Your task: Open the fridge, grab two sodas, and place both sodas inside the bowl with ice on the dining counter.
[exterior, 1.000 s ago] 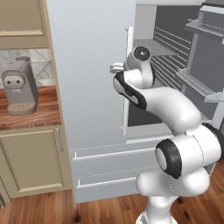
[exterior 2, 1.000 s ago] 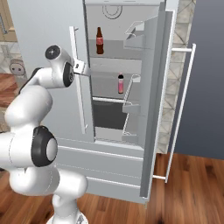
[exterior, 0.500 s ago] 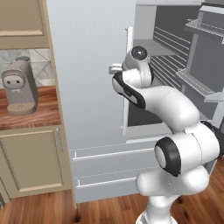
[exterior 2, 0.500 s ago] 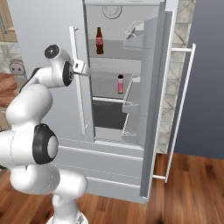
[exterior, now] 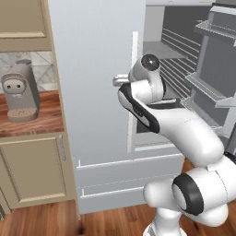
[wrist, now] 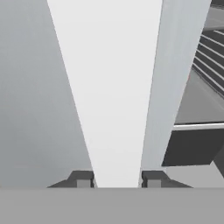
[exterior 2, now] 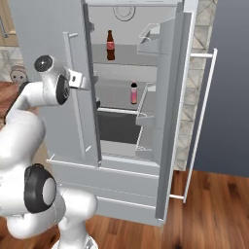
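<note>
Tool (wrist: 117, 180): clamped on the long pale vertical bar handle (wrist: 114, 87) of the left fridge door, one dark finger tip (wrist: 82, 179) on each side, bar filling the gap.
Fridge (exterior 2: 126, 194): tall, light-grey, French-door; right door swung wide, left door slightly ajar, two drawers below.
Sodas: dark-brown cola bottle with red label (exterior 2: 111, 45) upright on the upper shelf; a second small bottle (exterior 2: 133, 92) on the shelf below.
Counter: grey coffee machine (exterior: 20, 97) on the wooden top left of the fridge.

No text can be read; the soda (exterior 2: 111, 45) label is only a red band.
</note>
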